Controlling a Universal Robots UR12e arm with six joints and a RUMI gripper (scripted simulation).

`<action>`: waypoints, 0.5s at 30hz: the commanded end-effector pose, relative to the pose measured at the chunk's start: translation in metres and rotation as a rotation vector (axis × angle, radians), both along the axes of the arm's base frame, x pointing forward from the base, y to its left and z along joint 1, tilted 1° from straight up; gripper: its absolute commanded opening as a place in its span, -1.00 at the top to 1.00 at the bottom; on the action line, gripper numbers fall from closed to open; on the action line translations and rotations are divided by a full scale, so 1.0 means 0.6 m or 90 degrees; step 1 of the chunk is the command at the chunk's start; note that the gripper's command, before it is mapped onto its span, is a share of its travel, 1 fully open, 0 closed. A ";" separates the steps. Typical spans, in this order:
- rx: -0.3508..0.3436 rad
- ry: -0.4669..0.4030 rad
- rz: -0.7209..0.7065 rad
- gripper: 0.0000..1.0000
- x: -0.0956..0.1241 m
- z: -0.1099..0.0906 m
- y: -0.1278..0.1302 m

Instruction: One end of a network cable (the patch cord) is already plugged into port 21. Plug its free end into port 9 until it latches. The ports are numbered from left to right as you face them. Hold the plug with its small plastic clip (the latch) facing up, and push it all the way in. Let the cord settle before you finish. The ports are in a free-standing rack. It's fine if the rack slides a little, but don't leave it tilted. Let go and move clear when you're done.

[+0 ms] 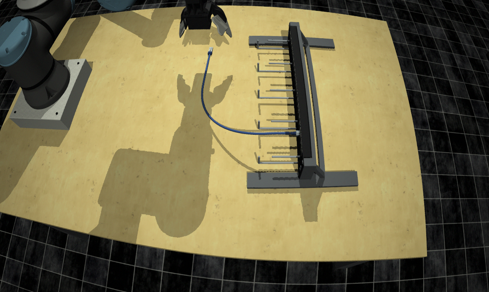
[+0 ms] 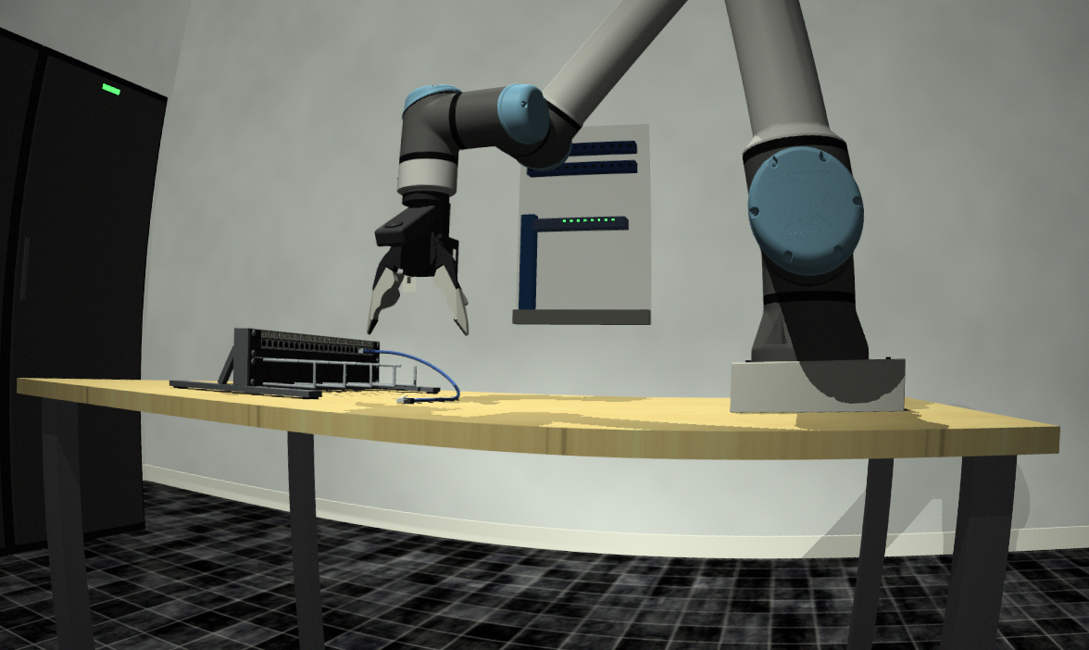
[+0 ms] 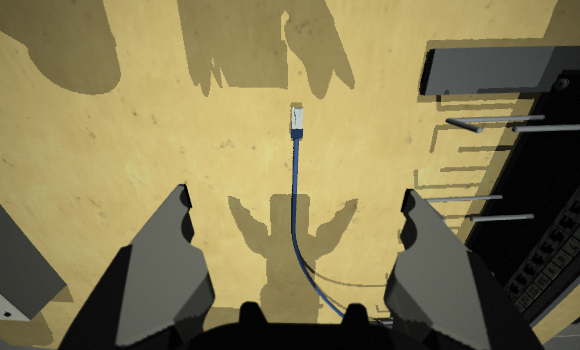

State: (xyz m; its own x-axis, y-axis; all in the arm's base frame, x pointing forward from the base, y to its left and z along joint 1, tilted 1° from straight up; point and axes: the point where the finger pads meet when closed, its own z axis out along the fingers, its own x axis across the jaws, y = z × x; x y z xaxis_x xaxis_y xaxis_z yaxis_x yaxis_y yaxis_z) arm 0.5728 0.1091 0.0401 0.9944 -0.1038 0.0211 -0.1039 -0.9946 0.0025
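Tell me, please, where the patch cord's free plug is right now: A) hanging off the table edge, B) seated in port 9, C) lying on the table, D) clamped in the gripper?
C: the free plug lies on the table, below the open, empty gripper.

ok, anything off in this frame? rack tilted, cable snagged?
Nothing stands out. The rack sits flat on both feet, the blue patch cord curves loosely across the table with its free plug lying untouched, and the end effector hangs open above it.
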 end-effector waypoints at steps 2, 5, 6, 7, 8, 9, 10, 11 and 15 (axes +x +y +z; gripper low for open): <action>0.003 -0.001 0.000 1.00 0.004 -0.003 0.010; 0.003 -0.001 0.000 1.00 0.004 -0.003 0.010; 0.003 -0.001 0.000 1.00 0.004 -0.003 0.010; 0.003 -0.001 0.000 1.00 0.004 -0.003 0.010; 0.003 -0.001 0.000 1.00 0.004 -0.003 0.010; 0.003 -0.001 0.000 1.00 0.004 -0.003 0.010; 0.003 -0.001 0.000 1.00 0.004 -0.003 0.010; 0.003 -0.001 0.000 1.00 0.004 -0.003 0.010; 0.003 -0.001 0.000 1.00 0.004 -0.003 0.010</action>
